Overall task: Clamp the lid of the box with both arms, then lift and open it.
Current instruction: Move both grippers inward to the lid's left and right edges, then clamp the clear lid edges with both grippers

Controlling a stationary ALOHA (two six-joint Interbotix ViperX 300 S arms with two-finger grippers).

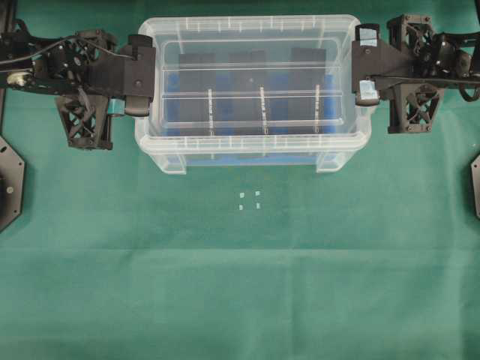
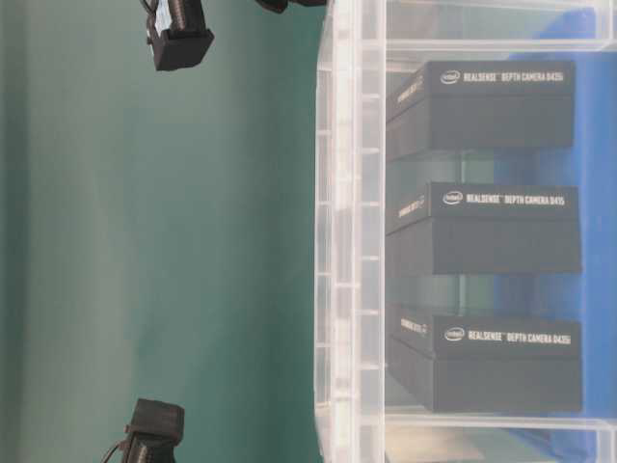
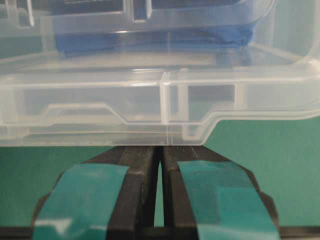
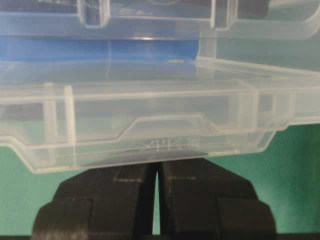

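The clear lid (image 1: 255,30) lies across the top of the deep clear box (image 1: 176,163), which holds a blue insert (image 3: 150,42) and three black blocks (image 2: 492,231). My left gripper (image 1: 150,73), with teal tape on it, is at the lid's left end. Its tips (image 3: 160,150) are pinched together under the lid's edge tab (image 3: 100,95). At the right end, my black right gripper (image 1: 356,64), with pale blue-white tape on it, has its tips (image 4: 156,167) closed the same way under the lid's edge (image 4: 150,100). In both wrist views the box rim (image 4: 150,10) shows behind the lid. The gap between them cannot be judged.
Green cloth covers the table, with small white marks (image 1: 249,200) in front of the box. Black plates sit at the left edge (image 1: 9,184) and the right edge (image 1: 475,184). In the table-level view the box wall (image 2: 352,241) fills the right half, and black gripper parts (image 2: 178,34) show at the edges.
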